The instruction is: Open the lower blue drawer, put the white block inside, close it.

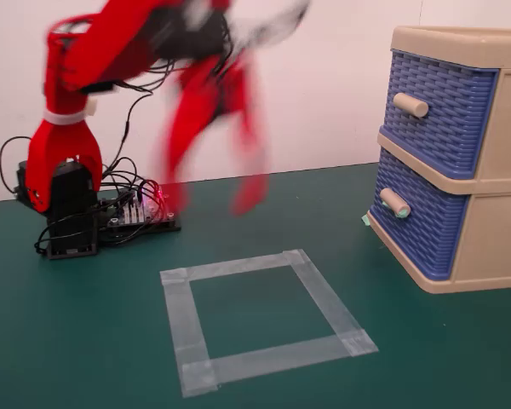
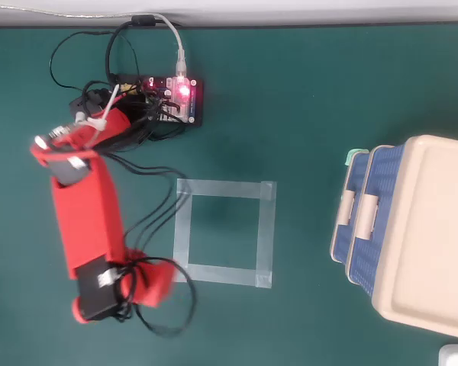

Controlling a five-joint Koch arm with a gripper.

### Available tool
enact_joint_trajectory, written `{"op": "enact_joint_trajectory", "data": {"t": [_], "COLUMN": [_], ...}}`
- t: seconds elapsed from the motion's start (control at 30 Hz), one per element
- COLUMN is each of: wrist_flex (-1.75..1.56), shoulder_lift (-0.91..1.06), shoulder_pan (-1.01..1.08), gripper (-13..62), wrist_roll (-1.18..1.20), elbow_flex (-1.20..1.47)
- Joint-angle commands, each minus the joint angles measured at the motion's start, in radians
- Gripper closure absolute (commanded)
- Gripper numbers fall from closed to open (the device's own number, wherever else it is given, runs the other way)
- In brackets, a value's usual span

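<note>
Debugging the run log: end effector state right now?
End effector: motion-blurred in the fixed view, two red fingers look spread, so probably open; nothing visibly held. White block not seen in either view.

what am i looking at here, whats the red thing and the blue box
The red thing is a small robot arm, blurred because it is moving; its claw hangs above the green table, and I cannot tell whether it is open or holding anything. One picture is taken from the side, the other from straight above. On the table lie a square of clear tape and a beige cabinet with two blue drawers; the lower blue drawer looks closed. No white block is visible.
</note>
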Motion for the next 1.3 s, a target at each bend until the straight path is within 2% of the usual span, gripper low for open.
{"op": "enact_joint_trajectory", "data": {"t": [0.0,0.07,0.17,0.37,0.47,0.63,1.27], "wrist_flex": [0.023,-0.086,-0.262,-0.494,-0.491,-0.342,-0.345], "shoulder_lift": [0.156,0.247,0.448,0.836,1.008,1.008,1.006], "shoulder_pan": [0.124,0.256,0.357,0.357,0.359,0.365,0.362], "gripper": [15.6,15.6,15.7,15.6,15.4,15.1,15.0], "wrist_roll": [-0.321,-0.479,-0.554,-0.549,-0.549,-0.554,-0.555], "elbow_flex": [0.190,0.488,0.828,1.424,1.578,1.615,1.612]}}
